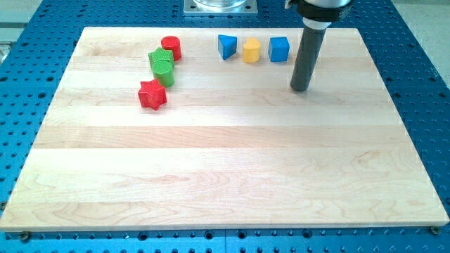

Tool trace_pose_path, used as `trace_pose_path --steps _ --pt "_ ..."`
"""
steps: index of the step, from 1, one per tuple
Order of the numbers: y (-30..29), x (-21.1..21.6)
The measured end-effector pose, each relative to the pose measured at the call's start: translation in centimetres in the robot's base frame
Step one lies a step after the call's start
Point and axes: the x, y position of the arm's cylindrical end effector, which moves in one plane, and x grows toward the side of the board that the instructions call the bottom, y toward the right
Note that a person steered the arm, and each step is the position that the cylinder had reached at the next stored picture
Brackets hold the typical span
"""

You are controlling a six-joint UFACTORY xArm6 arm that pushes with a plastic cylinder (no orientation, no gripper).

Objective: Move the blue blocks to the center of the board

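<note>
We are after two blue blocks, both near the upper middle of the frame on the wooden worktop [225,176]: a blue wedge-like block [226,46] and, to its right, a blue cube [279,49], with a yellow cylinder [251,50] sitting between them, close to each but seemingly not touching. We judge all three small, rigid and light, likely to slide easily on the smooth wood and to spin if struck off-centre. There is nothing to take hold of them with: we have no fingers at all, so nothing is apart, together or clamped; we only push. The best contact, we think, is the far face of each blue block, square on, driving it down toward the middle of the frame.

Our tip [300,88] rests on the worktop just right of and below the blue cube, touching no block. A red cylinder [171,48], green block [162,66] and red star [151,95] lie clustered at upper left, well apart.
</note>
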Motion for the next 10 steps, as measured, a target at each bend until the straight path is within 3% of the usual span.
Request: trace_pose_path --steps 3,4,5,6,7,8,10 --pt "0.9 -2.0" --pt "7.4 -5.4" --pt "9.0 -9.6" --pt "7.6 -12.8" --pt "2.1 -14.9" --pt "-1.5 -14.3" --pt "-2.0 -8.2"
